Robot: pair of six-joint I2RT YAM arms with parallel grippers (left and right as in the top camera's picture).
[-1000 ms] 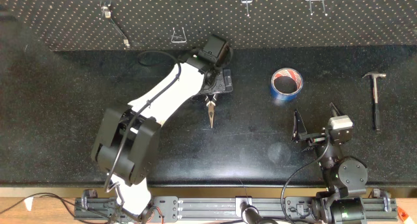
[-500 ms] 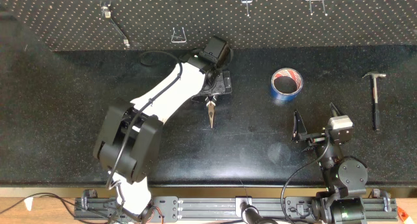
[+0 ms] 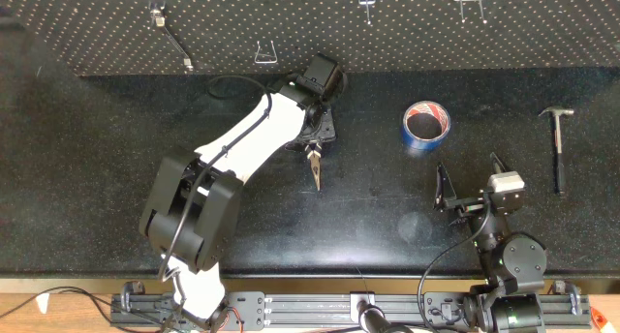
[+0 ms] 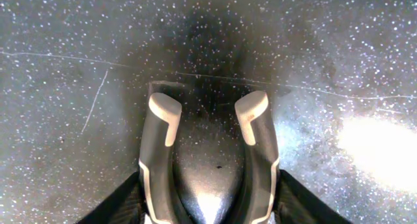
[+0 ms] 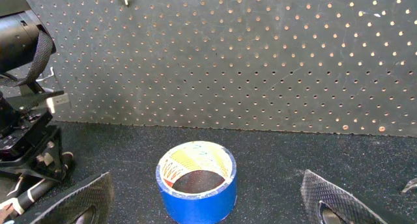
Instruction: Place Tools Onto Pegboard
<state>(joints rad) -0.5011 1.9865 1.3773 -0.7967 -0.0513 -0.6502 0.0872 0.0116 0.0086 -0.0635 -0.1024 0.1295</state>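
Pliers (image 3: pixel 314 168) lie on the black table with the tip toward the arm bases and the handles toward the pegboard (image 3: pixel 407 33). My left gripper (image 3: pixel 325 130) points down over the handle end. In the left wrist view its black fingers (image 4: pixel 120 201) press against the outsides of both grey handles (image 4: pixel 159 139), so it is shut on the pliers. My right gripper (image 3: pixel 468 166) stands open and empty near the front right. A roll of blue tape (image 5: pixel 195 182) sits on the table ahead of it.
A hammer (image 3: pixel 558 149) lies at the far right of the table. On the pegboard hang a wrench (image 3: pixel 174 38), a wire hook (image 3: pixel 263 54) and two bare hooks (image 3: pixel 366 6) (image 3: pixel 470 6). The blue tape (image 3: pixel 426 123) sits right of the pliers.
My left gripper has narrowed around the pliers' handles. The pliers, the tape and the right arm have not moved.
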